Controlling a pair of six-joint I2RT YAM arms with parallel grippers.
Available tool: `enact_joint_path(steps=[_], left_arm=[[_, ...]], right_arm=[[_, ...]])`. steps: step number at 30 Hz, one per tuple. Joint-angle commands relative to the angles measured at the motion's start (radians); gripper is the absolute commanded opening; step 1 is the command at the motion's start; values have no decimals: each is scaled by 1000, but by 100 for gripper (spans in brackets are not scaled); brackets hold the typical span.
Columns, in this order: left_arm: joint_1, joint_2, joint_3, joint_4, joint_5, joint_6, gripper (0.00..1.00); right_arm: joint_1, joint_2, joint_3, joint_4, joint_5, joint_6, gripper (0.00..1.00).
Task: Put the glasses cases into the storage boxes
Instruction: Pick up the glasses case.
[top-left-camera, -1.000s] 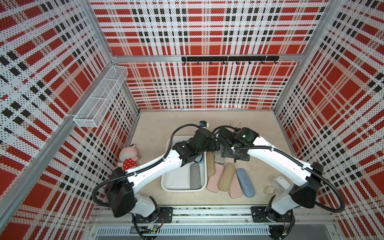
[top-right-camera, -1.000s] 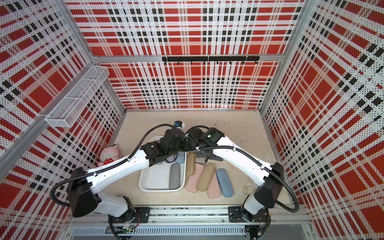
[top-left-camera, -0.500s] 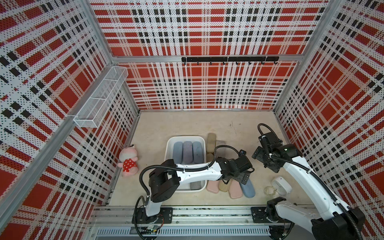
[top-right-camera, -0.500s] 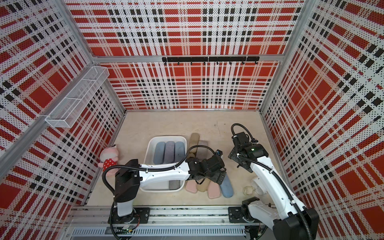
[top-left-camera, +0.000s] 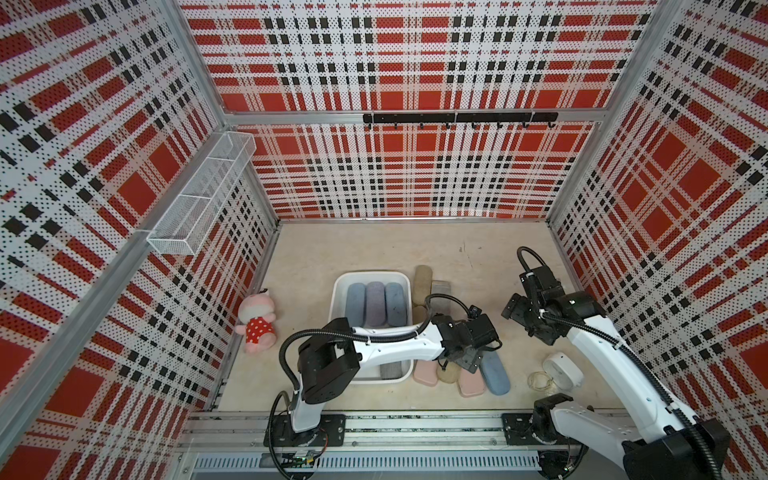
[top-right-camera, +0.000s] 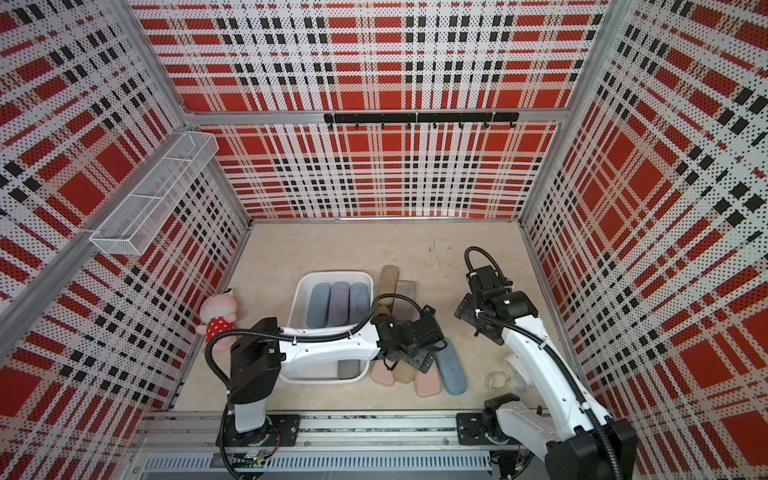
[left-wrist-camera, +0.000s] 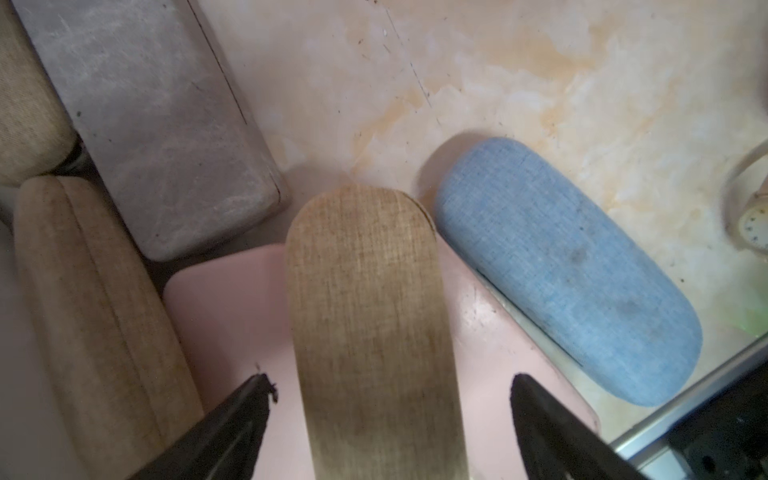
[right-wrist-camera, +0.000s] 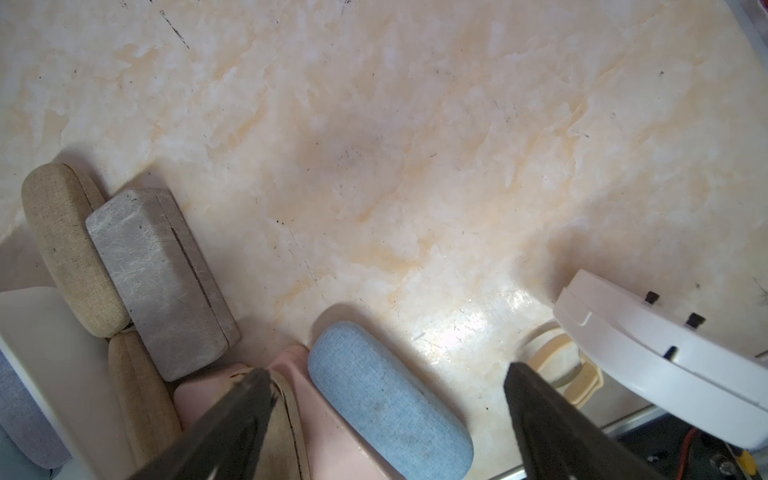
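Left tool (left-wrist-camera: 391, 379) wide open, empty, straddling tan fabric case (left-wrist-camera: 365, 291) lower centre; looks stiff, light, so pinch its long sides. Right tool (right-wrist-camera: 386, 370) open, empty.

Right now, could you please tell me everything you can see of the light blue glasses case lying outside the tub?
The light blue glasses case is oblong with rounded ends, covered in what looks like woven fabric, faintly smudged, with a seam along one long side. It lies closed and flat on the table, that side against a pink case. Nothing lies on it.
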Motion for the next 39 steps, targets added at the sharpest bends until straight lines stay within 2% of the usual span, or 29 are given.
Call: enact_joint_path(steps=[1,8,15,21,25,28,32,35,39], left_arm=[[-17,49,30,-78,-2,17,90],[-15,84,43,-87,-22,6,83],[5,66,41,-65,-17,-12,62],[15,30,66,-66,-14,-27,59],[39,-52,83,-92,-32,-51,60],[84,-166,41,-115,-56,-81,61],[191,-367,-100,-123,-35,-131,62],[300,-526,-234,-121,-2,-155,63],[474,-679,-403,-135,65,-118,63]], right_arm=[[-6,-21,-7,6,-5,-5,91],[-6,-12,16,-1,1,-14,90],[-6,-11,27,-6,8,-16,88],[-6,-11,45,-17,16,-19,88],[-6,6,74,-22,18,-30,88],[-6,20,91,-19,16,-43,88],[-6,42,96,-3,-6,-72,87],[-4,59,95,7,-23,-79,86],[10,64,87,27,-32,-69,86]])
